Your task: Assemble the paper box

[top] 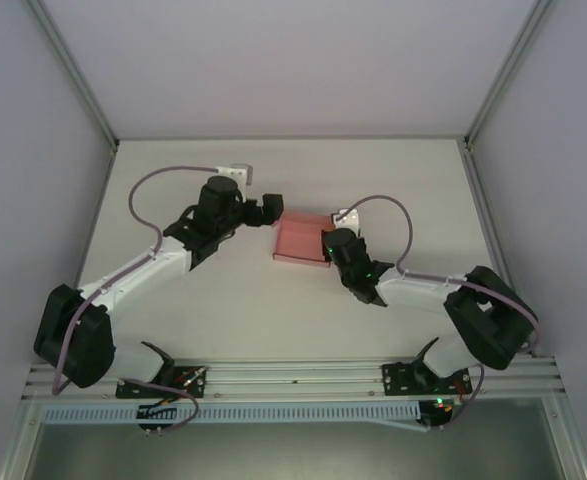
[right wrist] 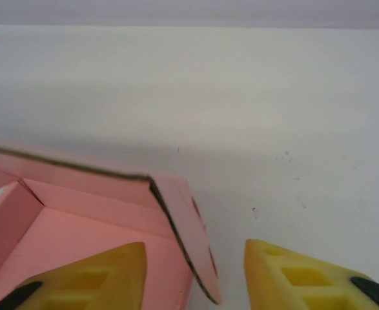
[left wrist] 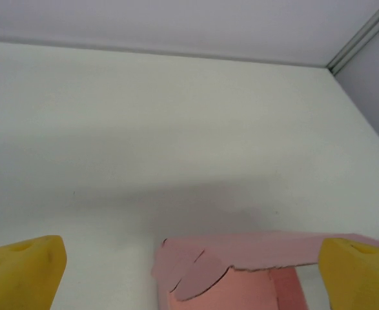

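Note:
The pink paper box (top: 304,239) lies mid-table as a shallow open tray with raised walls. My left gripper (top: 270,209) sits at its far left corner. In the left wrist view the yellow fingers (left wrist: 22,268) stand wide apart, and the box's wall and folded flaps (left wrist: 241,265) rise between them. My right gripper (top: 330,244) is at the box's right side. In the right wrist view its yellow fingers (right wrist: 92,279) straddle the box's right wall (right wrist: 186,229), one inside the tray, one outside, with gaps on both sides.
The white table (top: 273,310) runs to grey side walls and a metal rail (top: 293,375) at the near edge. A small white mount (top: 235,174) sits on the left arm's wrist. Open table lies beyond the box toward the back wall.

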